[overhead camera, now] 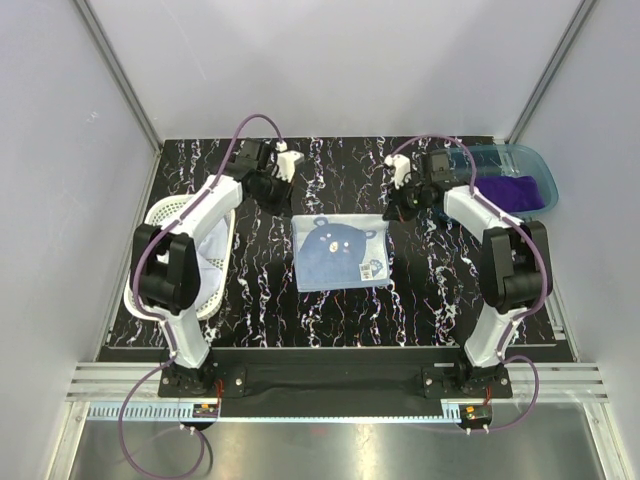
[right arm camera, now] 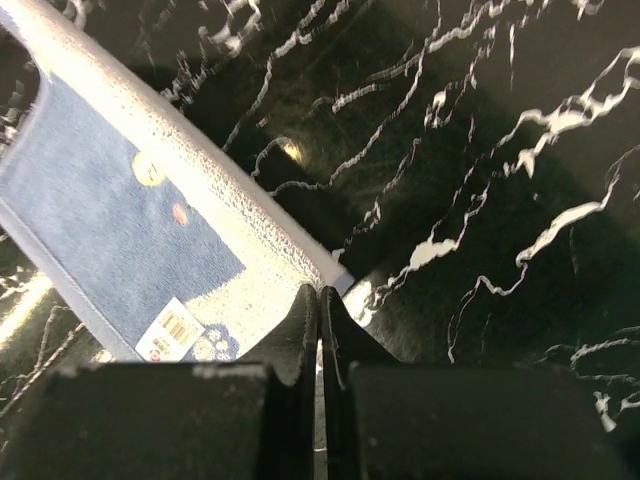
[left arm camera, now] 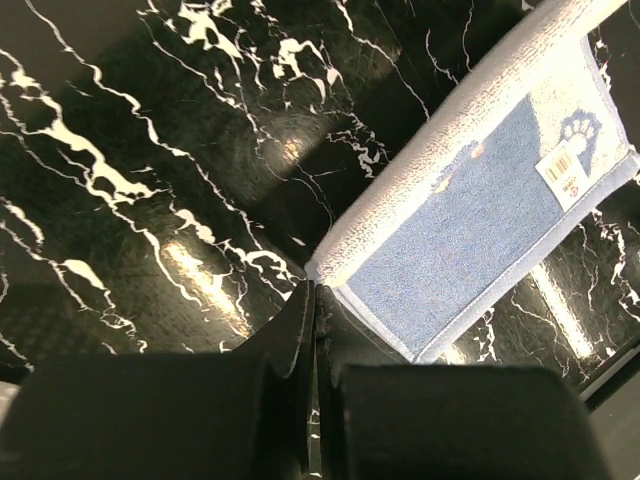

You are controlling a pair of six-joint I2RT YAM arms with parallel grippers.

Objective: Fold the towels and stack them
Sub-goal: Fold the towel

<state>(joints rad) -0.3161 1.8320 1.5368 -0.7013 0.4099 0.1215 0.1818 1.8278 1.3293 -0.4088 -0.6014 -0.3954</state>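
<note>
The light blue bear-face towel (overhead camera: pixel 340 250) is in the middle of the table, with its pale far edge held up off the table by both grippers. My left gripper (overhead camera: pixel 284 203) is at its far left corner; in the left wrist view the jaws (left arm camera: pixel 317 290) are shut, tips on the towel's corner (left arm camera: pixel 470 200). My right gripper (overhead camera: pixel 394 211) is at the far right corner, jaws shut (right arm camera: pixel 320 292) on that corner of the towel (right arm camera: pixel 120 230). Each pair of jaws pinches its corner of the towel at the tips. The purple towel (overhead camera: pixel 520 190) lies in the bin. The pale towel (overhead camera: pixel 212 245) lies in the basket.
A white perforated basket (overhead camera: pixel 160 215) stands at the left edge beside the left arm. A translucent teal bin (overhead camera: pixel 505 152) stands at the far right corner. The table top is black marble-patterned (overhead camera: pixel 260 290), with white walls round it.
</note>
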